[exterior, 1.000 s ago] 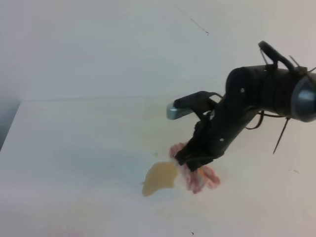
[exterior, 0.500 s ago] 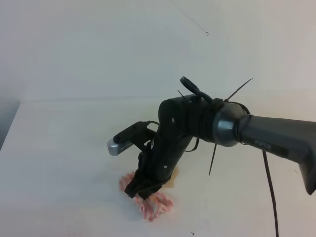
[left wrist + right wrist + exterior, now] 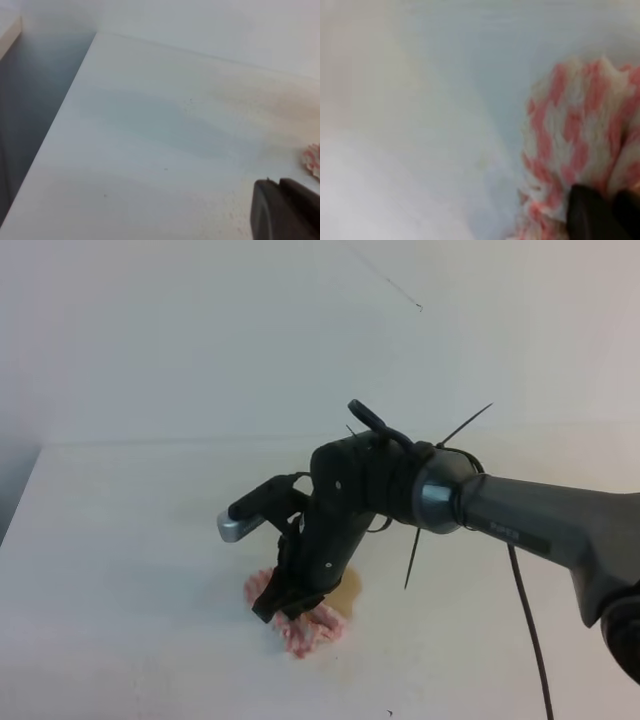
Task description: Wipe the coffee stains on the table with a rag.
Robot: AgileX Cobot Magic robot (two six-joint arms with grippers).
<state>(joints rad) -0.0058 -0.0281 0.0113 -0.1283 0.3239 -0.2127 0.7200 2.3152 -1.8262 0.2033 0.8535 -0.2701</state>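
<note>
No lettering reads clearly — only a faint blurred mark on the grey forearm. The right gripper point(image 3: 287, 605) is clamped on the bunched pink-and-white checked fuzzy rag point(image 3: 300, 625), pressed to the plain white matte table point(image 3: 130, 540); a sliver of tan coffee stain point(image 3: 349, 588) peeks beside the arm. The right wrist view shows the checks close up — the left wrist view only the rag's edge; the left gripper's point(image 3: 287, 210) jaws I cannot tell.
</note>
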